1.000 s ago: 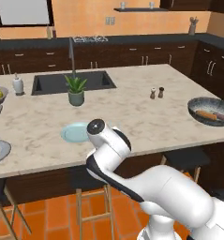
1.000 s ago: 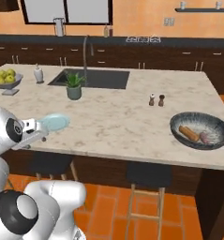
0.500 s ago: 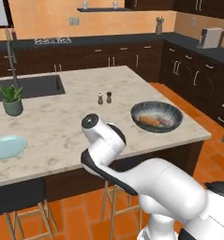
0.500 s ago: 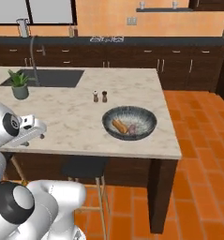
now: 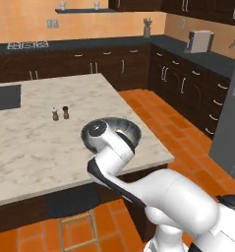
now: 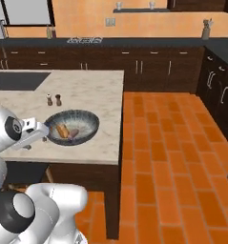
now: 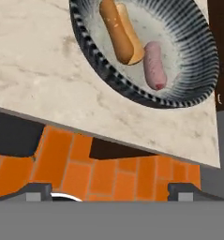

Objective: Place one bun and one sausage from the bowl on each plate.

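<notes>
The wide dark blue-grey bowl (image 6: 89,125) sits near the island's front right corner; my arm covers part of the bowl (image 5: 127,127) in the left base view. Inside it lie one bun (image 7: 118,29) and one pink sausage (image 7: 154,65), side by side on the pale bottom of the bowl (image 7: 92,46). The bun (image 6: 62,129) and sausage (image 6: 73,133) also show from the right. My gripper (image 7: 111,193) is open and holds nothing. It hangs just off the counter's front edge, short of the bowl. Both plates are out of view.
Salt and pepper shakers (image 5: 60,113) stand behind the bowl, toward the sink (image 6: 20,80). The marble counter (image 7: 33,70) ends just right of the bowl, with orange tile floor (image 6: 168,143) beyond. A stool (image 5: 72,202) stands under the counter. Dark cabinets (image 5: 188,83) line the right wall.
The base has driven right along the island, so both base views shifted. The pale blue plate and the plant slid out at the left, and the bowl now lies right by my hand.
</notes>
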